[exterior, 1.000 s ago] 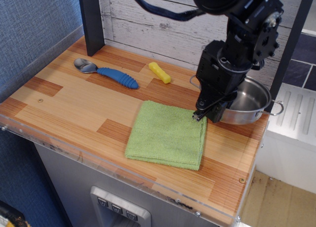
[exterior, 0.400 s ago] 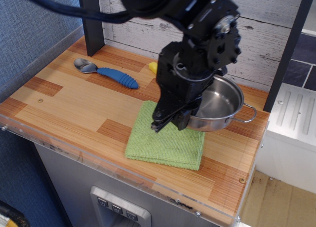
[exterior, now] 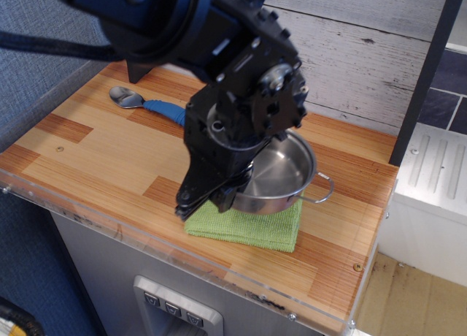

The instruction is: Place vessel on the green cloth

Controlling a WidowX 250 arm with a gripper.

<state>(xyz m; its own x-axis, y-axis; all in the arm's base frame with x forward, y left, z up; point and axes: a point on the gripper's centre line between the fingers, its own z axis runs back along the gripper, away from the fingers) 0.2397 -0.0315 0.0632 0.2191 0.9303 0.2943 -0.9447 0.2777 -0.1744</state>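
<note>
The vessel (exterior: 281,177) is a shallow shiny steel pot with a wire loop handle showing on its right side. It is over the green cloth (exterior: 266,228), of which only the front strip shows beneath it. My gripper (exterior: 208,197) is shut on the vessel's left rim. Whether the pot rests on the cloth or hangs just above it, I cannot tell. The black arm hides the pot's left side and most of the cloth.
A metal spoon with a blue ribbed handle (exterior: 142,101) lies at the back left of the wooden counter (exterior: 95,150). A dark post stands at the back left, a plank wall behind. The counter's front edge (exterior: 219,274) is close to the cloth.
My gripper has carried the vessel from the back right corner leftward and forward over the cloth. The arm now hides the yellow object seen earlier.
</note>
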